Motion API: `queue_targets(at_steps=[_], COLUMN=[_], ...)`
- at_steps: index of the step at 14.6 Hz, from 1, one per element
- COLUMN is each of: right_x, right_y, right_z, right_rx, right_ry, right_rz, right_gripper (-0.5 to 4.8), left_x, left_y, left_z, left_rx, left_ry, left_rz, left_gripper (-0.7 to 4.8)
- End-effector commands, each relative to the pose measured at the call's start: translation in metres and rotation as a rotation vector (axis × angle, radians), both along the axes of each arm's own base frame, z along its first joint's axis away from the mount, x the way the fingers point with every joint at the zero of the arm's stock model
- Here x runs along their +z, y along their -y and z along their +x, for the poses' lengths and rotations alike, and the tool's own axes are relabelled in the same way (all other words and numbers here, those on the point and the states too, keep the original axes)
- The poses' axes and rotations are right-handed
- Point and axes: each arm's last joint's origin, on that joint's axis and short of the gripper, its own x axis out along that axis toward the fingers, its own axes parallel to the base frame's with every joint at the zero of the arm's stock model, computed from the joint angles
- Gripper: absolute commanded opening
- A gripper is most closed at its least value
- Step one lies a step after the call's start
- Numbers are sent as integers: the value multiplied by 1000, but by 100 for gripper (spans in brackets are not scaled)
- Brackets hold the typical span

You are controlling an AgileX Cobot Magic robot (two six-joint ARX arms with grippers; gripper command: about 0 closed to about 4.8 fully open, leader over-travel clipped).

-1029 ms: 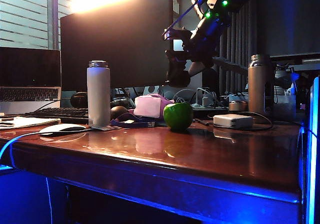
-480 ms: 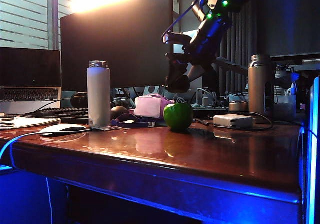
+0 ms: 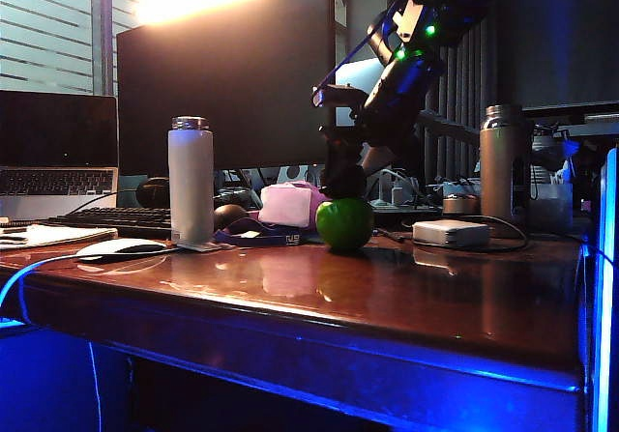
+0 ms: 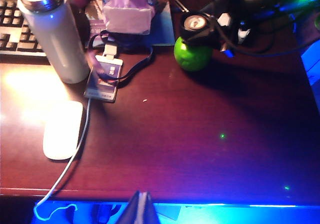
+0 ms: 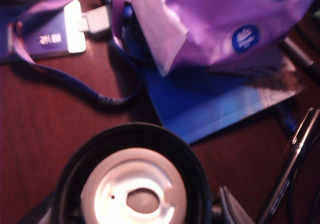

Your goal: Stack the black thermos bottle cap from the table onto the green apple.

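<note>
Cap: the short black cylindrical thermos bottle cap (image 3: pixel 342 180) with a pale tan inner face (image 5: pixel 134 192) sits on top of the shiny round green apple (image 3: pixel 344 223), tan face up in both wrist views.
Apple: it rests on the glossy reddish-brown wooden bench (image 3: pixel 387 297), just beside a pink boxy pack (image 3: pixel 290 204) that lies on a blue card.
Right end effector (image 3: pixel 344 166): it reaches down from the upper right, its fingers clamped on either side of the cap above the apple.
Left end effector (image 4: pixel 141 209): only its tip shows at the near edge of the bench, well apart from the apple; the two fingertips lie together.
Other things: a tall white steel flask (image 3: pixel 191 181) stands open to the left, a white mouse (image 3: pixel 120 248) near it, and a lanyard card (image 4: pixel 103 81) between flask and apple.
</note>
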Motion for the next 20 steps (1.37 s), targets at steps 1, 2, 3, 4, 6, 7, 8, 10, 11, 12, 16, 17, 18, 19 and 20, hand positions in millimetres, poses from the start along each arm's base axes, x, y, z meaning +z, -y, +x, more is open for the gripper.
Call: queue_targets(at_steps=[1, 2, 3, 4, 6, 7, 8, 10, 11, 12, 16, 17, 18, 19, 20], right_x=[-2, -2, -2, -2, -3, -3, -3, -2, -2, -2, -3, -3, -4, -4, -4], right_y=[-1, -1, -1, -1, -1, -1, -1, -1, -1, -1, 0, 0, 0, 0, 0], right_z=[2, 2, 2, 2, 1, 0, 0, 0, 0, 0, -1, -1, -1, -2, -2], right_rx=[-3, -2, -1, 0, 10, 19, 19, 19, 19, 19, 20, 23, 32, 34, 34], right_ry=[12, 9, 9, 7, -12, -18, -19, -18, -18, -18, -22, -26, -27, -30, -32], right_rz=[-1, -2, -1, -2, 1, 8, 8, 8, 7, 7, 0, -4, -15, -18, -19], right_gripper=[296, 296, 296, 296, 296, 296, 296, 296, 296, 296, 400, 400, 404, 472, 479], left_x=[3, 3, 3, 3, 3, 3, 4, 4, 4, 4, 4, 4, 4, 4, 4], left_y=[0, 0, 0, 0, 0, 0, 0, 0, 0, 0, 0, 0, 0, 0, 0], left_z=[-1, -1, -1, -1, -1, -1, 0, 0, 0, 0, 0, 0, 0, 0, 0], left_rx=[-5, -4, -4, -4, -4, -4, -4, -4, -4, -4, -4, -4, -4, -4, -4], left_ry=[19, 19, 19, 20, 20, 23, 26, 27, 27, 27, 28, 28, 30, 33, 34], left_rz=[-10, -10, -10, -10, -10, -10, -10, -10, -10, -10, -11, -11, -11, -11, -12], left_gripper=[-4, -4, -4, -4, -4, -4, -4, -4, -4, -4, -4, -4, -4, -4, -4])
